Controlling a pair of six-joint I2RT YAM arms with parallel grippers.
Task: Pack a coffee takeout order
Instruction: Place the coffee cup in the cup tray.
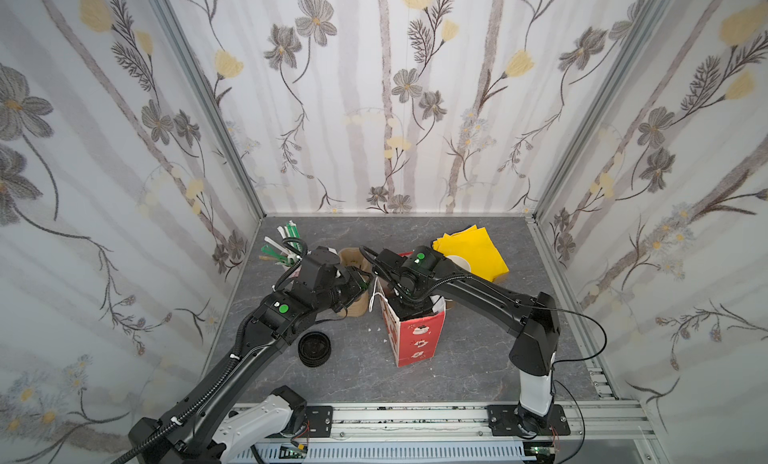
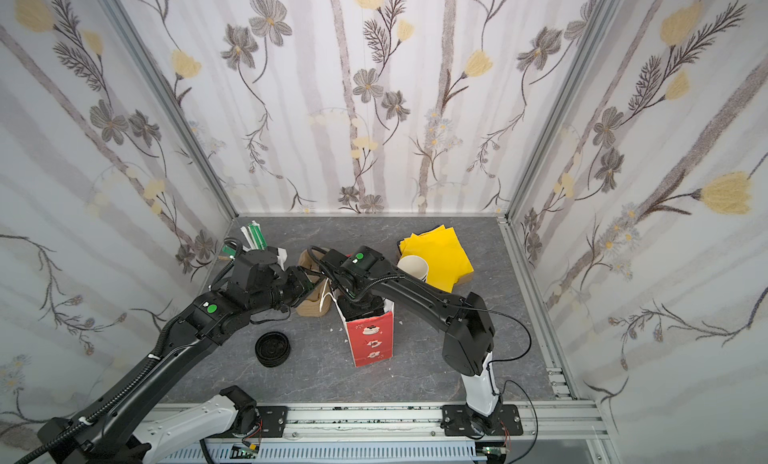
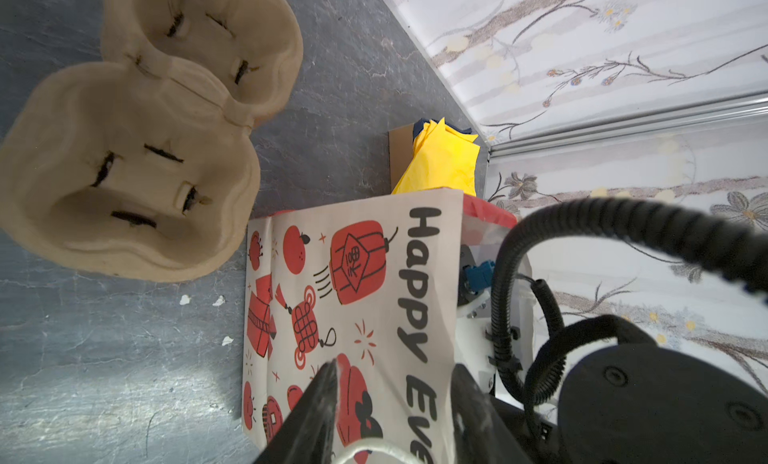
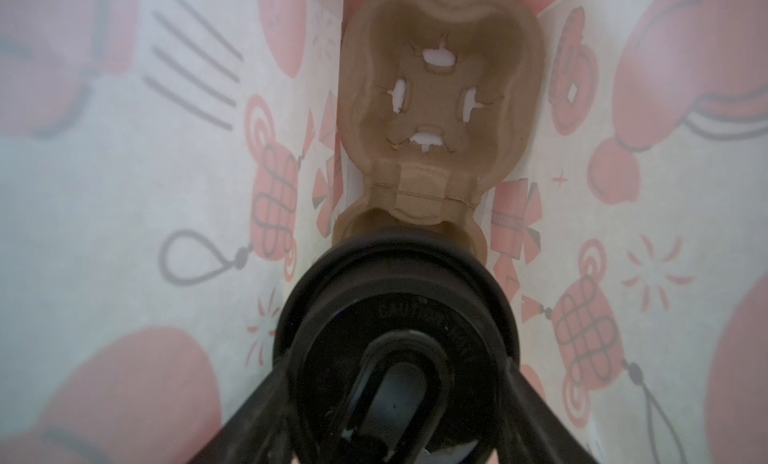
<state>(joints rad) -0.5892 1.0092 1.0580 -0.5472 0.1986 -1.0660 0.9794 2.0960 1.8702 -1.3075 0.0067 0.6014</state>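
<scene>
**Both top views:** The red paper bag (image 1: 415,337) stands upright mid-table. The right gripper (image 1: 411,304) fills its mouth, fingers sunk out of sight inside. The left gripper (image 1: 365,283) hovers at the bag's 10 o'clock rim, above a loose carrier (image 1: 353,258) that the arm half covers. A stack of black lids (image 1: 314,349) lies at the bag's 8 o'clock. Yellow napkins (image 1: 473,254) lie at 1 o'clock, with an open paper cup (image 2: 413,266) beside them, partly hidden by the right arm. Green-and-white straws (image 1: 291,237) stand at 10 o'clock, cut off by the left wrist.

**Left wrist:** The left gripper's jaws stand parted, clamping nothing. The bag's printed side fills the gap, and a white cord handle (image 3: 374,447) loops between them at the frame's edge. The loose carrier shows 2 empty wells. The bag's lettering reads "Happy Eve", the rest cut off.

**Right wrist:** Inside the bag's white lining, the tan two-cup carrier (image 4: 440,88) lies on the bottom with 1 well empty. The black-lidded paper cup (image 4: 399,316) covers the other well, and only its blurred lid shows. The right gripper's fingers clasp the cup from 2 sides, tips hidden beneath the lid. Whether the cup is fully seated cannot be told.
</scene>
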